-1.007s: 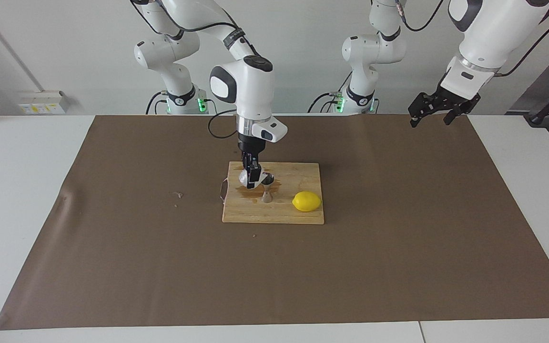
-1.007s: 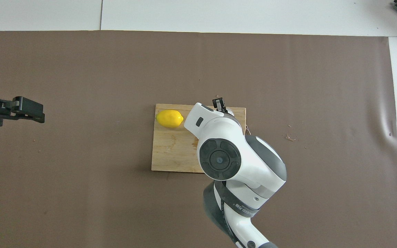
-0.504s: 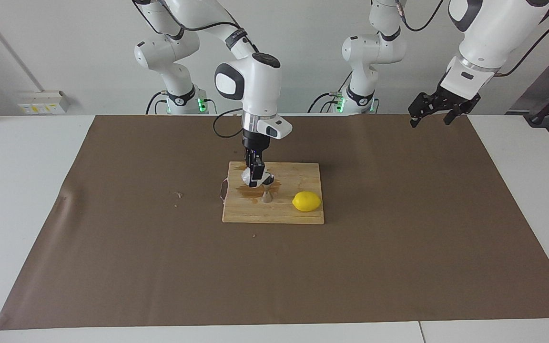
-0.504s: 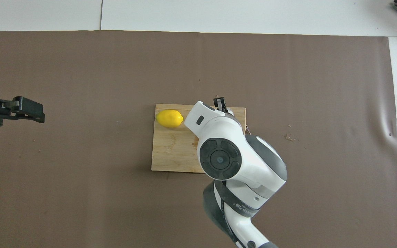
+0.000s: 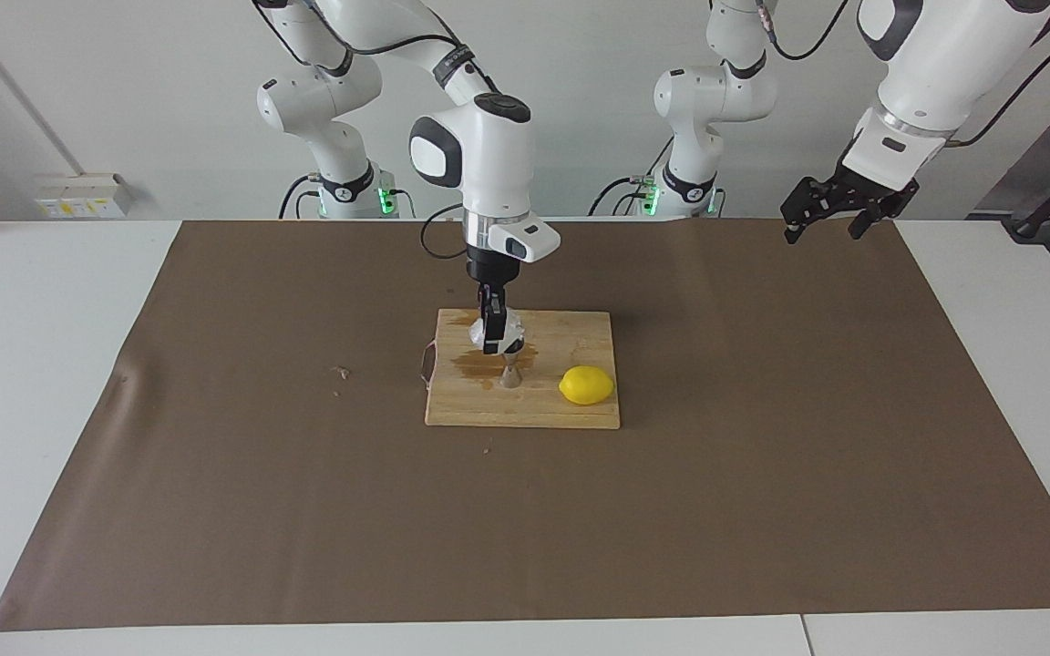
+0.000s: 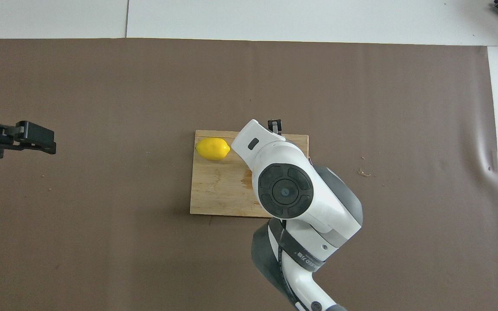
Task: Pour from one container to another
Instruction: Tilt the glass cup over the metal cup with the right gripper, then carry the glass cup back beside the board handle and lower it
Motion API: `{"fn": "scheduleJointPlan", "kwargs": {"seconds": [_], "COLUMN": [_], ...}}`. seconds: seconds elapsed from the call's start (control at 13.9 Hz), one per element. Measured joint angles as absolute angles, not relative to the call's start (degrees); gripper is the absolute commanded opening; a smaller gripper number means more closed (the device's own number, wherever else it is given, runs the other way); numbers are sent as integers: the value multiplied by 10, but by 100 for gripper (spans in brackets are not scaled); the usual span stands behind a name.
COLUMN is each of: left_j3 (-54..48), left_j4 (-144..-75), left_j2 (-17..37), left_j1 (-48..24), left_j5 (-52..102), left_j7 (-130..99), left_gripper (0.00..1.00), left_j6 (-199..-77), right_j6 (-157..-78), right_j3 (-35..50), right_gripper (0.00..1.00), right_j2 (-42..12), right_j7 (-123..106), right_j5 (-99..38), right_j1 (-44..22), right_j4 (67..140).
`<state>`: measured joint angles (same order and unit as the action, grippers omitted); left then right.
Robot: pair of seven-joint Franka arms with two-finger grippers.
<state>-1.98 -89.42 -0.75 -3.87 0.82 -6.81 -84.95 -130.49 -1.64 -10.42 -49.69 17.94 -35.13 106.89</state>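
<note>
R gripper [image 5: 491, 339] clamps translucent round cup [image 5: 491, 331] over steel hourglass jigger [image 5: 510, 374]; L gripper [image 5: 824, 211] apart.

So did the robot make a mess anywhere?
Yes. A brownish wet stain darkens the wooden cutting board around the small steel hourglass jigger, under the clear whitish cup the right gripper holds. Small crumbs also lie on the brown paper.

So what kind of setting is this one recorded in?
Most likely a robotics lab bench staged as a kitchen or bar task: two arms bolted at a table covered in brown paper, with a cutting board, lemon and steel jigger.
</note>
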Motion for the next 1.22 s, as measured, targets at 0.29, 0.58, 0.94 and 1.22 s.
{"fn": "scheduleJointPlan", "kwargs": {"seconds": [0.29, 0.58, 0.94, 1.22], "left_j3": [-20, -20, -20, -20], "left_j4": [-894, -894, -894, -894], "left_j2": [-7, -7, -7, -7], "left_j1": [-39, -39, -39, -39], "left_j5": [8, 8, 8, 8], "left_j7": [-68, -68, -68, -68], "left_gripper": [100, 100, 100, 100], "left_j6": [-849, -849, -849, -849], "right_j6": [-1304, -1304, -1304, -1312], "right_j3": [-18, -19, -21, -21], "right_gripper": [0, 0, 0, 0], "right_j2": [-104, -105, -108, -113], "right_j7": [-534, -665, -847, -969], "right_j5": [128, 16, -123, -191], "right_j1": [-325, -267, -183, -120], "right_j4": [1069, 1075, 1119, 1162]}}
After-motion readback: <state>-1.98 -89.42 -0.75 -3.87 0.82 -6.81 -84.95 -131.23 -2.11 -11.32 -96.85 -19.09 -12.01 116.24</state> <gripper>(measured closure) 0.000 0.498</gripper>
